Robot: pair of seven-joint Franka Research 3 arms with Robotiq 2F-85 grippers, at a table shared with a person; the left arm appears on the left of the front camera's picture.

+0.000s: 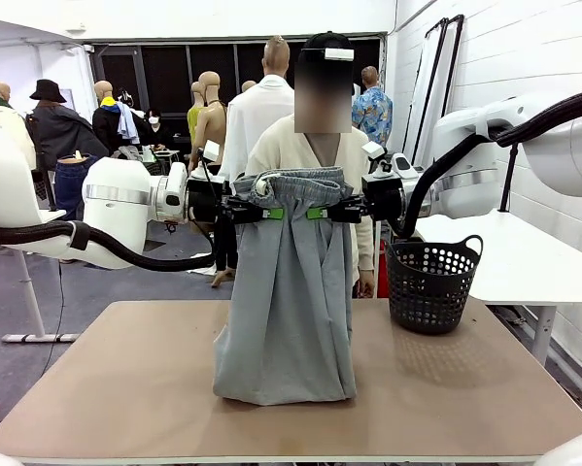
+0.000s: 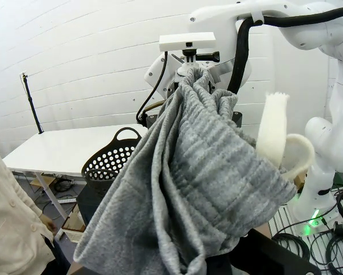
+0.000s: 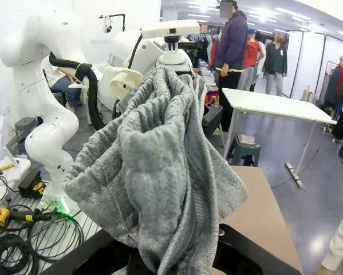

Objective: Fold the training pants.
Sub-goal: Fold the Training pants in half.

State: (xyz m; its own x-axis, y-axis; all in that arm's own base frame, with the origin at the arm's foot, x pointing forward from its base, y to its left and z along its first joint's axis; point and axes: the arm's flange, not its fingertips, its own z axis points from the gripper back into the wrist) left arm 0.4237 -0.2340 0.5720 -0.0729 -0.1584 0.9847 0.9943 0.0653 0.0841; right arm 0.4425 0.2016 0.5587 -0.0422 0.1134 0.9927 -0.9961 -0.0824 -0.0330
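One pair of light grey jersey training pants [image 1: 289, 291] is hung above the brown table [image 1: 125, 388], hems resting on it, its waistband pinched by the left gripper [image 1: 268, 213] and right gripper [image 1: 320, 212], both clamped tight. One black perforated basket [image 1: 433, 282] is seen far right; one person in cream [image 1: 354, 155] is stood behind.

No readable text — no label, brand, number or sign — stands on anything here.

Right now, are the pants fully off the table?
No. The training pants hang from both grippers, but their leg ends rest bunched on the table.
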